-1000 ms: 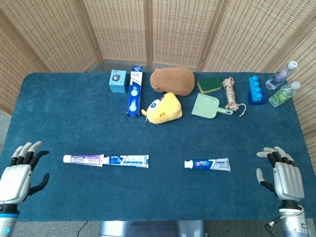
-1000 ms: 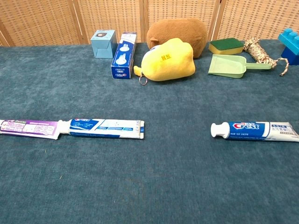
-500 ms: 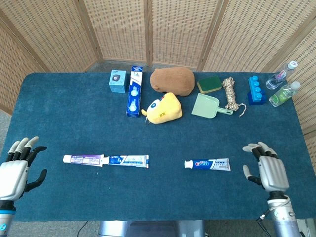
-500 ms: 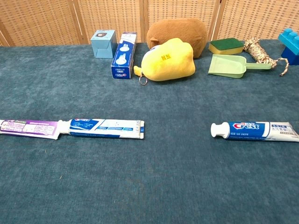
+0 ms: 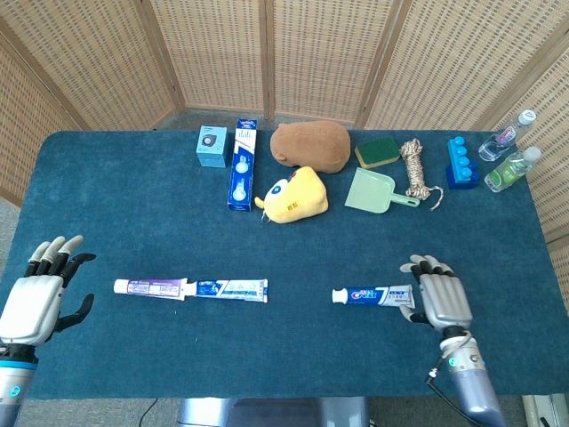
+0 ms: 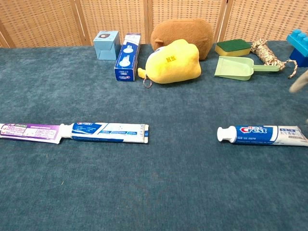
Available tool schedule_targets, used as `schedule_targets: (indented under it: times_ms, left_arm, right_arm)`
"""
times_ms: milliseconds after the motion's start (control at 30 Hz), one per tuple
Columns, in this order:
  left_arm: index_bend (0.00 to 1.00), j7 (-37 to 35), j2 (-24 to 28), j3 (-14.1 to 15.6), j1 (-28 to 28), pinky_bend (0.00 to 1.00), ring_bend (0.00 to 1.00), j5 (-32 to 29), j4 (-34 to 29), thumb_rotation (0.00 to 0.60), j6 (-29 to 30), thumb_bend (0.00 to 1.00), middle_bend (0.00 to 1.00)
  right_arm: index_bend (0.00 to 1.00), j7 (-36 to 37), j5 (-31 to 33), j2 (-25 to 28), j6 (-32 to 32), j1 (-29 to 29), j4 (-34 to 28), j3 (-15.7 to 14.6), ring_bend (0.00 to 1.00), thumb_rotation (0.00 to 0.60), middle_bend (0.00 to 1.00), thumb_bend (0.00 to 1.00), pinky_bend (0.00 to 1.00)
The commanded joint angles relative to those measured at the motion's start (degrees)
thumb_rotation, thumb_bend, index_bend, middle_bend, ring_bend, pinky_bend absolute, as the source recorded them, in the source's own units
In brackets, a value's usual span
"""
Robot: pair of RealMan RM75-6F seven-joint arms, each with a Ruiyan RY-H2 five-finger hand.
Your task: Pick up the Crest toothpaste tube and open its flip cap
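The Crest toothpaste tube (image 5: 373, 295) (image 6: 262, 134) lies flat on the blue table, its white cap pointing left and its crimped end to the right. My right hand (image 5: 438, 300) hovers just right of the tube's crimped end, fingers spread, holding nothing; in the chest view only a blurred fingertip (image 6: 299, 82) shows at the right edge. My left hand (image 5: 37, 291) is at the table's front left corner, fingers apart and empty, well clear of everything.
A purple tube (image 5: 149, 287) and a blue-white toothpaste tube (image 5: 231, 289) lie end to end at front left. At the back stand a yellow plush (image 5: 293, 195), brown plush (image 5: 310, 145), green dustpan (image 5: 377, 191), rope (image 5: 415, 167), sponge (image 5: 379, 151), blue block (image 5: 459, 163), bottles (image 5: 512, 168) and boxes (image 5: 241, 164).
My right hand has moved left and forward from the table's right edge to just beside the Crest tube's crimped end. My left hand shifted slightly. The tube has not moved.
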Motion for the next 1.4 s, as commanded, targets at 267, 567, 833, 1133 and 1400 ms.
schedule_targets:
  times_ms: [267,567,833,1133,1400]
  left_arm:
    - [0.21,-0.46,-0.45,-0.03,-0.7,0.0,0.0,-0.36,0.87,0.6,-0.49,0.36,0.09]
    - [0.21,-1.47,-0.05,0.0,-0.67,0.0,0.0,-0.17,1.47,0.6,0.04,0.36,0.09]
    - [0.21,-1.87,0.61,0.29,-0.39,0.0,0.0,0.66,1.08,0.6,0.76,0.36,0.09]
    - [0.21,-2.28,1.06,0.75,0.19,0.0,0.0,1.29,0.93,0.6,1.64,0.36,0.09]
    - [0.21,-2.69,1.31,0.91,0.49,0.0,0.0,1.4,1.08,0.6,2.02,0.36,0.09]
  right_arm:
    - [0.27,-7.73,6.85,-7.53,3.11,4.47,0.95,-0.13,0.09,0.572,0.16,0.27,0.18]
    - [0.29,-10.08,9.47,-10.85,5.35,6.15,2.33,-0.66,0.09,0.573,0.16,0.28,0.18]
    - [0.3,-10.17,9.65,-12.87,6.36,6.39,5.01,-2.1,0.09,0.583,0.17,0.28,0.18]
    - [0.3,-9.19,10.11,-14.33,4.99,6.89,7.96,-3.01,0.09,0.581,0.17,0.28,0.18]
    - [0.3,-8.47,10.7,-14.64,3.78,7.58,10.2,-2.75,0.09,0.589,0.17,0.28,0.18]
